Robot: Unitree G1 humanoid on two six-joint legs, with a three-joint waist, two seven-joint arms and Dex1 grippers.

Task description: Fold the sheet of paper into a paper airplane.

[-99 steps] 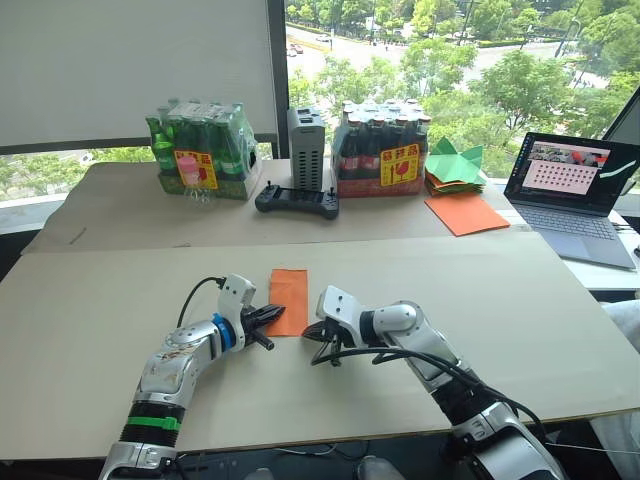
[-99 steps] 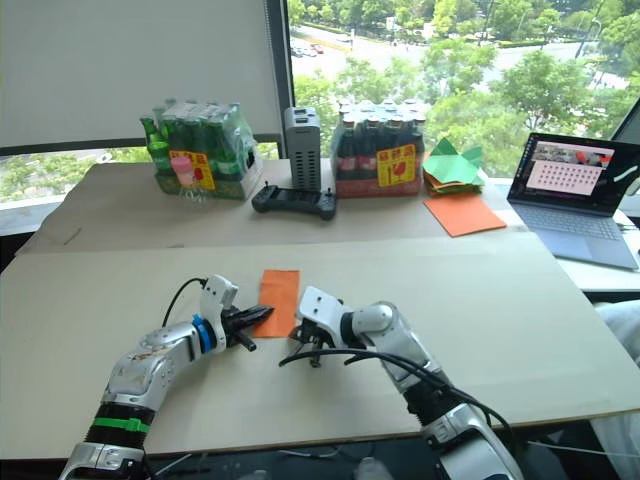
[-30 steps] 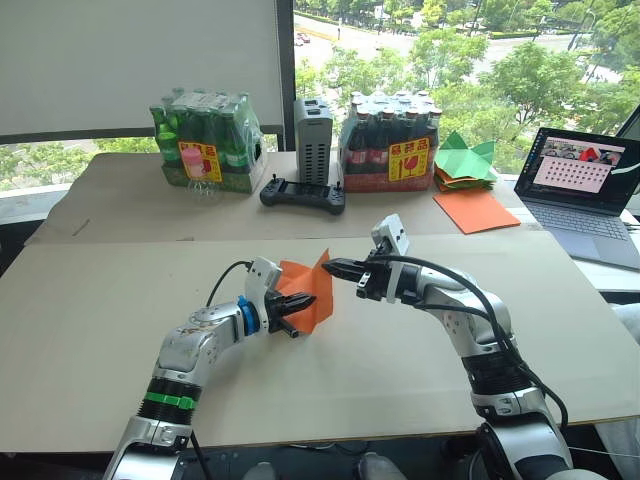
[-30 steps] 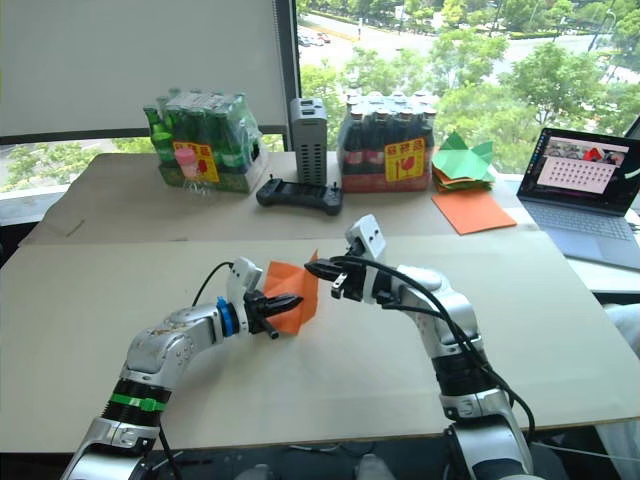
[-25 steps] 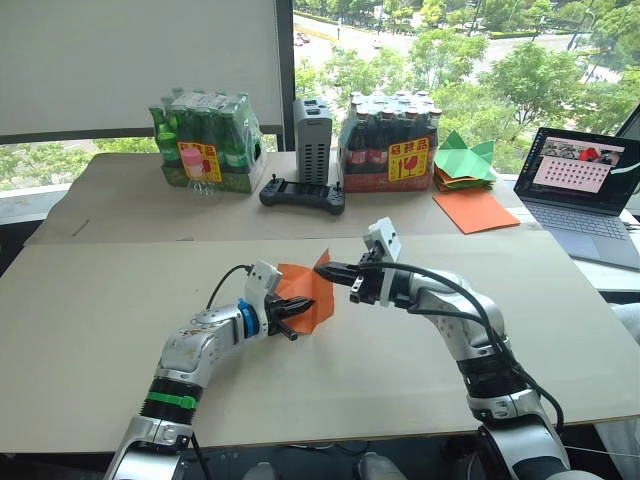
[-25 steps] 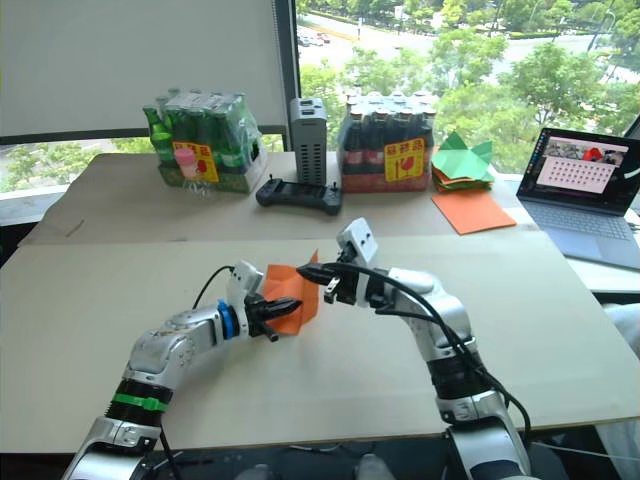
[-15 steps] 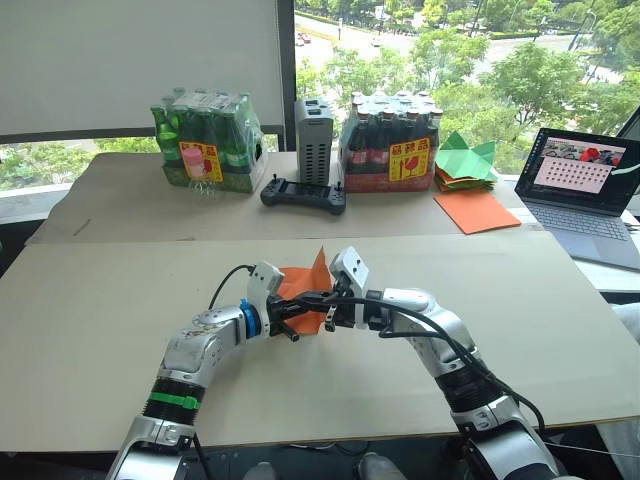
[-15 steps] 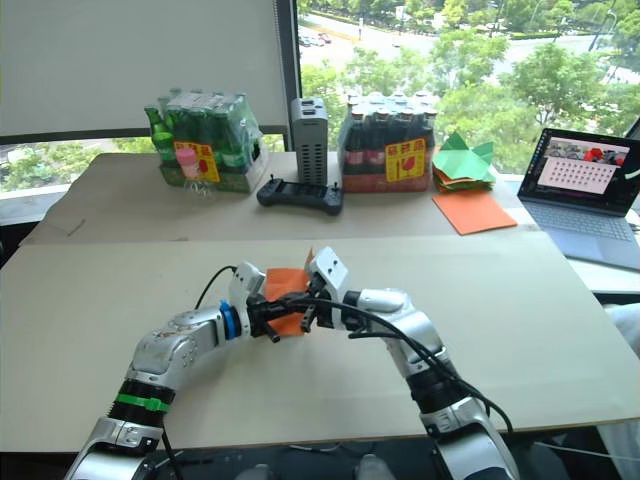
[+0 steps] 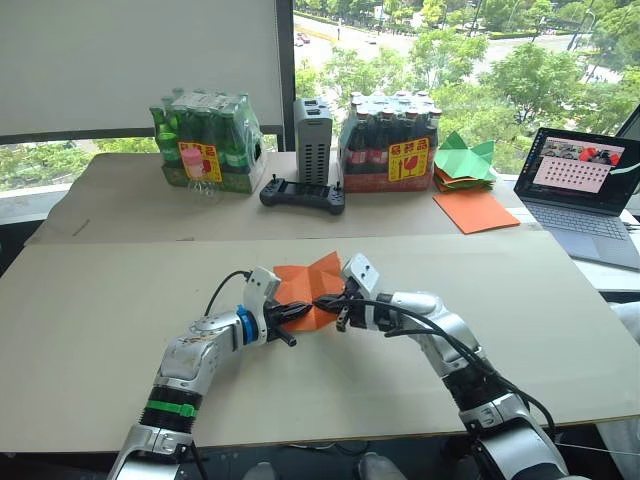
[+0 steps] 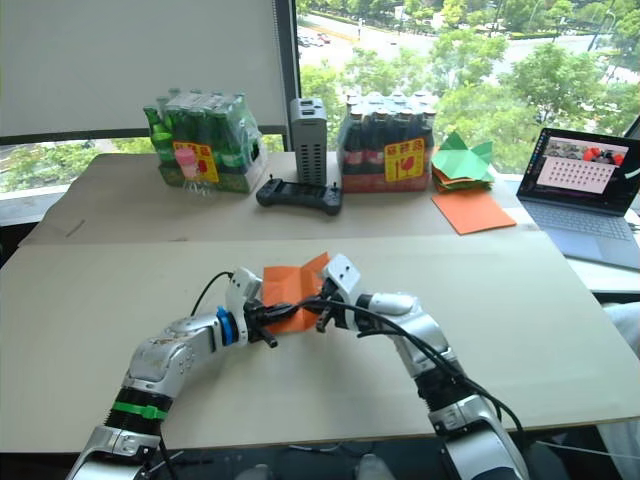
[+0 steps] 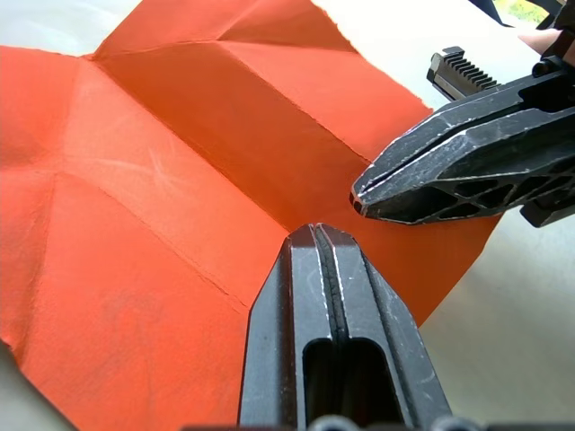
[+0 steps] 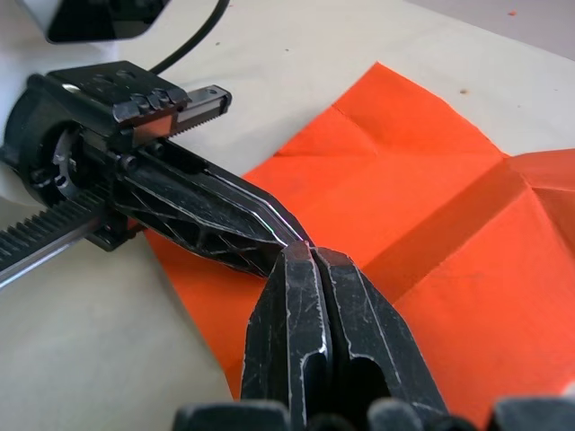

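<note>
Orange sheet of paper (image 9: 305, 287) is under both closed hands, left hand (image 9: 305, 309) and right hand (image 9: 322, 301).

Two shrink-wrapped bottle packs (image 9: 203, 145) flank a grey box (image 9: 313, 142), behind a black controller (image 9: 302, 194).

The creased bright-orange sheet of paper (image 9: 308, 287) lies partly unfolded over the tabletop, its edges lifted.

Sheet of paper (image 9: 308, 288) at middle of near worktop (image 9: 90, 330), between left claw (image 9: 308, 309) and right claw (image 9: 322, 301). Behind, on far worktop (image 9: 120, 205): two bottle packs (image 9: 203, 149), controller (image 9: 302, 194) before them. Laptop (image 9: 583, 185) far right.
</note>
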